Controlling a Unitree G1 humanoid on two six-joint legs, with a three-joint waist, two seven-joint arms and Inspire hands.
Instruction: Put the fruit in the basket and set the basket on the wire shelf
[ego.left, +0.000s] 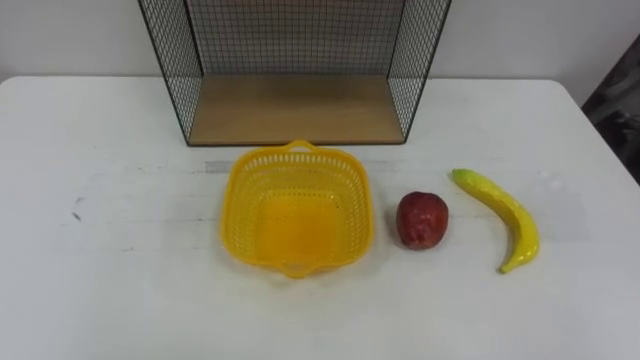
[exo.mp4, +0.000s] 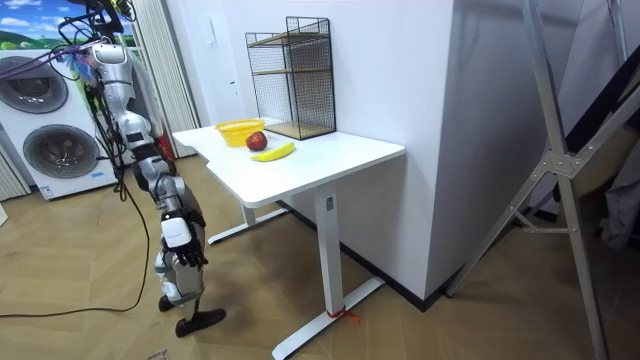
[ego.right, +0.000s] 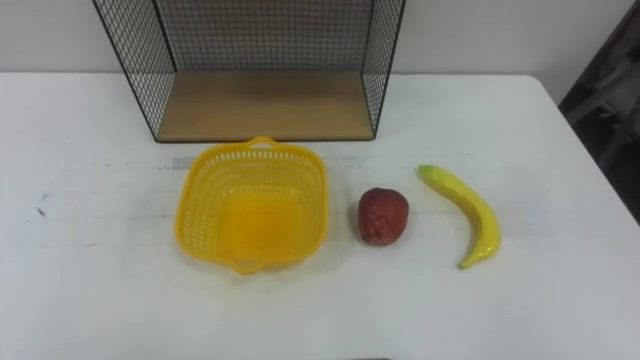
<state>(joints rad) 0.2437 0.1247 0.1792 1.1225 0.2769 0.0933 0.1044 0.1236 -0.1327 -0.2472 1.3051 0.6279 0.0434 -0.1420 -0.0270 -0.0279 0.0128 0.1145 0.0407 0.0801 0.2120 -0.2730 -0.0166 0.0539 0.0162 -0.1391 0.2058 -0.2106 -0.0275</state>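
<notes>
The basket (ego.left: 243, 203) is bright yellow, pierced with a fine lattice of holes. The apple (ego.left: 423, 220) is dark red and the banana (ego.left: 505, 212) yellow, greenish at one end. The shelf (ego.left: 295, 40) is black wire grid over a light-brown wooden board (ego.left: 295, 110), and the table (ego.left: 110, 200) is white.

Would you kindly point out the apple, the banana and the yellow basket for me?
apple (ego.left: 423, 220), left eye view, middle of its red skin.
banana (ego.left: 508, 208), left eye view, middle of its curve.
yellow basket (ego.left: 295, 225), left eye view, its bare floor.
</notes>
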